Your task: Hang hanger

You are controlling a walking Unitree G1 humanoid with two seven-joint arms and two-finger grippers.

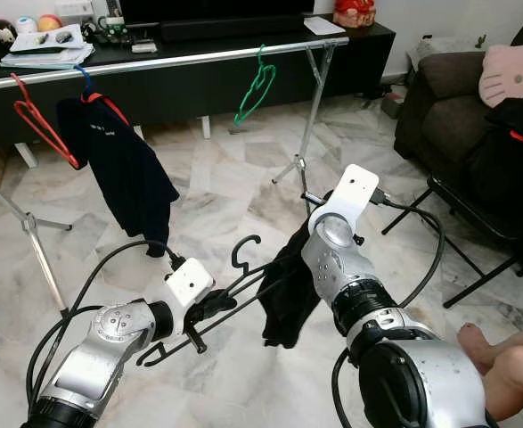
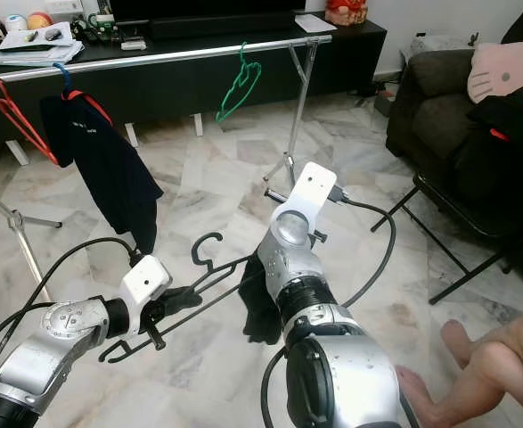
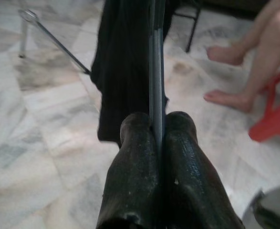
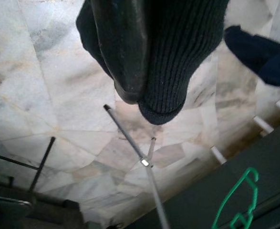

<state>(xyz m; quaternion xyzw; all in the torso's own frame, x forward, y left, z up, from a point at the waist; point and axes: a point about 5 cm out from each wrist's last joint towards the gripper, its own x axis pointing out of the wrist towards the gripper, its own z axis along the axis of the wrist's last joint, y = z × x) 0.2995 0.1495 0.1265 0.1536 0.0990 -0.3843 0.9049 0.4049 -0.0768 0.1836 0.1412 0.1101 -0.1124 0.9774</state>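
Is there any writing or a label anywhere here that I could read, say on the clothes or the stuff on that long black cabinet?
Nothing can be read.
Navy shirt on the rail: a small pale chest mark, too small to read.
Papers on the black cabinet: print too blurred to read.
Pink cushion: a cartoon face, no words.

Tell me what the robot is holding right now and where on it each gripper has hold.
The left gripper is shut on the black hanger, pinching its bar. The right gripper grips the dark garment draped on that hanger, near the garment's top.
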